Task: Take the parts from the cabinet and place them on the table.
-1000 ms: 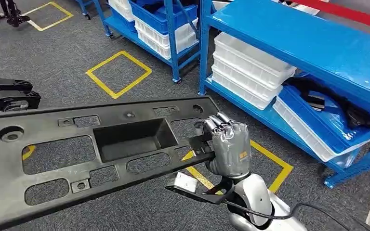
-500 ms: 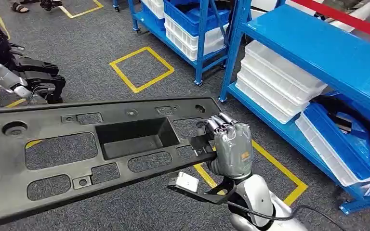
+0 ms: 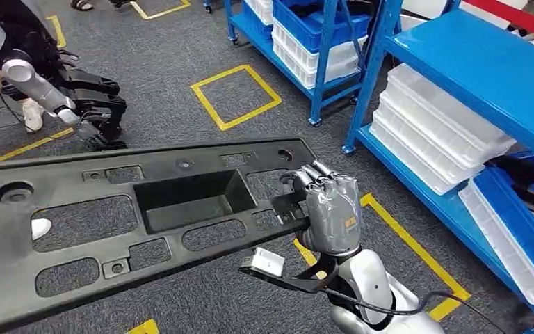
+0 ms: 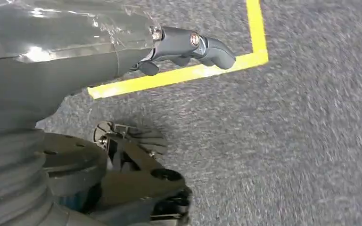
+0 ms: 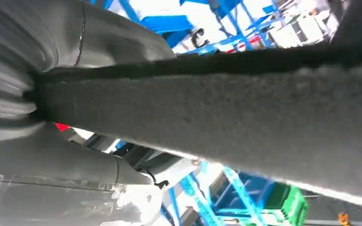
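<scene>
A long black plastic part with a deep rectangular recess and several cut-outs stretches across the head view, from the left edge to the middle, held level above the floor. My right hand grips its right end, fingers curled over the top edge. In the right wrist view the part's rough dark edge crosses the picture, with my right hand clamped around it. My left hand hangs over the grey carpet, a dark finger stretched out and nothing in it.
A blue shelf rack with stacked white bins stands at the right, and a second blue rack behind it. Another robot crouches at the upper left. Yellow tape squares mark the grey carpet.
The whole picture has shifted: the camera has turned left, so the racks slide right and more of the other robot comes into view. The part and my right hand keep their place in the picture.
</scene>
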Controlling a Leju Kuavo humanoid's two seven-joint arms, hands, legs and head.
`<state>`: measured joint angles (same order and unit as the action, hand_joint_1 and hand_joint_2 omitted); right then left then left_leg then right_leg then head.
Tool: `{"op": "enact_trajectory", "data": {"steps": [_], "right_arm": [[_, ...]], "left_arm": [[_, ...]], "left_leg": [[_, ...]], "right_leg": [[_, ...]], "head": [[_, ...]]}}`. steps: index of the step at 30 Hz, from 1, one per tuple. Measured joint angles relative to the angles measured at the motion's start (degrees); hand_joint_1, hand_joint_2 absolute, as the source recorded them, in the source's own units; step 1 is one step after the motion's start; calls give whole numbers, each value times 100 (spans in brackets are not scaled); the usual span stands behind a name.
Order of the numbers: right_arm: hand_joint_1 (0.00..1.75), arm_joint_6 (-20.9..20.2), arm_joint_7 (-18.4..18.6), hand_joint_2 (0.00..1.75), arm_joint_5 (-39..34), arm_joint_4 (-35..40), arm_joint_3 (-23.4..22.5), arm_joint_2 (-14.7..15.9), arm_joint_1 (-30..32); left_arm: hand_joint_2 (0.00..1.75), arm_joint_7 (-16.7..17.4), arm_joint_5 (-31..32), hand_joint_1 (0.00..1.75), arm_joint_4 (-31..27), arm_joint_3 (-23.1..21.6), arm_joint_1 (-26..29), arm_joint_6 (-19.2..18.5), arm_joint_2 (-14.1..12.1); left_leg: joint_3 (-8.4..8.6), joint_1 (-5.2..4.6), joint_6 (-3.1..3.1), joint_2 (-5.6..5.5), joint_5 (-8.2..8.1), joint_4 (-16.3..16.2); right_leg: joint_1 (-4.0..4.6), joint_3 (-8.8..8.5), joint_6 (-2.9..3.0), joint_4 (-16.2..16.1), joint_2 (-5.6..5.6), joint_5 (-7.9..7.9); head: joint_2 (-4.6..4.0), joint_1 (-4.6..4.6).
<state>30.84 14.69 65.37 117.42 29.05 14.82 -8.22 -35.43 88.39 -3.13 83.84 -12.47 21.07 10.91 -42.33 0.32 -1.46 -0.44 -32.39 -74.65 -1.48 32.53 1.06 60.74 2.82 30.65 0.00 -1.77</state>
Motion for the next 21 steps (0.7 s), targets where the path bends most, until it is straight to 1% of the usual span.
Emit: {"op": "enact_trajectory", "data": {"steps": [1,2,3,4,5,6,7,8,9,10,11,12,13,14,15,16,17,18,19,20,21], "right_arm": [[175,0,0,175,0,0,0,0,-5],[175,-2,-2,175,0,0,0,-2,-18],[175,-2,-7,175,-2,0,0,-2,-41],[175,-2,-9,175,-4,0,0,-2,-53],[175,-7,-15,175,-13,0,0,-2,-62],[175,-7,-17,175,-15,0,2,-4,-64],[175,-9,-20,175,-17,0,2,-7,-75],[175,-9,-22,175,-20,0,0,-7,-87],[175,-15,-26,175,-31,-2,0,-7,-96],[175,-15,-31,175,-33,-2,0,-7,-111],[175,-15,-37,175,-35,-2,0,-7,-114],[175,-15,-35,175,-39,-2,0,-7,-104],[175,-15,-35,175,-50,-2,0,-7,-97],[175,-15,-35,175,-50,-2,0,-7,-96],[175,-17,-35,175,-50,-2,0,-7,-97],[175,-17,-35,175,-50,-2,0,-7,-97],[175,-17,-35,175,-50,-2,0,-7,-102],[175,-20,-35,175,-50,-2,0,-7,-108],[175,-24,-35,175,-55,-7,0,-9,-109],[175,-24,-35,175,-52,-4,0,-13,-108],[175,-24,-35,175,-57,-4,0,-15,-102]], "left_arm": [[175,0,-2,0,0,0,-3,0,0],[175,0,-6,0,0,0,-7,0,-2],[175,0,-11,0,0,0,-9,0,0],[175,0,-15,0,0,0,-19,0,0],[175,0,-24,0,0,0,-17,0,0],[175,2,-28,0,0,0,-5,0,0],[175,0,-35,0,0,0,6,0,-2],[175,0,-39,0,0,0,4,0,-2],[175,-2,-46,0,0,0,11,0,0],[175,-4,-53,0,2,0,5,0,0],[175,-4,-55,0,2,0,-6,0,0],[175,-4,-57,0,2,0,-10,0,4],[175,-4,-57,0,2,0,-9,0,4],[175,-4,-68,0,2,0,-2,0,4],[175,-4,-68,0,2,0,3,0,4],[175,-4,-70,0,2,0,4,0,4],[175,-4,-70,0,2,0,1,0,7],[175,-4,-72,0,2,0,0,0,9],[175,-4,-79,0,0,0,-4,0,7],[175,-4,-81,0,2,0,-13,0,7],[175,-4,-81,0,2,0,-3,2,7]], "left_leg": [[220,-3,27,24,258,462],[477,-16,66,95,510,978],[646,-48,107,300,588,1412],[670,-107,114,347,552,1447],[655,-114,135,276,561,1458],[643,-125,145,243,559,1461],[639,-130,161,197,559,1470],[692,-106,202,151,592,1559],[742,-68,231,119,620,1629],[769,-59,285,89,628,1654],[771,-59,308,50,621,1655],[773,-64,322,-3,612,1651],[777,-74,334,-55,604,1648],[781,-79,338,-114,599,1643],[795,-78,335,-177,591,1634],[811,-75,328,-232,576,1621],[825,-66,301,-293,548,1587],[819,-60,268,-338,505,1534],[764,-92,229,-369,477,1462],[722,-80,210,-414,482,1434],[717,-62,188,-423,486,1442]], "right_leg": [[0,-29,-11,-2,51,21],[0,-67,-24,-5,98,43],[1,-90,-45,-14,138,65],[32,-92,-78,-8,165,85],[21,-98,-99,-30,190,86],[20,-117,-114,-51,237,90],[20,-141,-146,-82,273,86],[38,-169,-189,-96,301,112],[2,-177,-195,1,94,195],[7,-49,-180,261,-106,372],[14,167,-175,695,-207,588],[19,406,-181,1141,-246,761],[19,628,-190,1519,-263,855],[18,741,-193,1646,-267,801],[16,705,-193,1472,-267,597],[11,569,-192,1121,-272,339],[2,343,-186,567,-304,7],[-14,180,-182,112,-413,-170],[-16,161,-187,73,-563,-79],[-16,181,-156,86,-545,-93],[4,178,-147,75,-517,-91]], "head": [[0,-2],[0,0],[0,-2],[0,0],[0,-11],[0,0],[0,-7],[0,-4],[0,-26],[0,-28],[0,-42],[0,-61],[0,-72],[0,-77],[0,-76],[0,-83],[0,-98],[0,-114],[0,-116],[0,-98],[0,-87]]}}
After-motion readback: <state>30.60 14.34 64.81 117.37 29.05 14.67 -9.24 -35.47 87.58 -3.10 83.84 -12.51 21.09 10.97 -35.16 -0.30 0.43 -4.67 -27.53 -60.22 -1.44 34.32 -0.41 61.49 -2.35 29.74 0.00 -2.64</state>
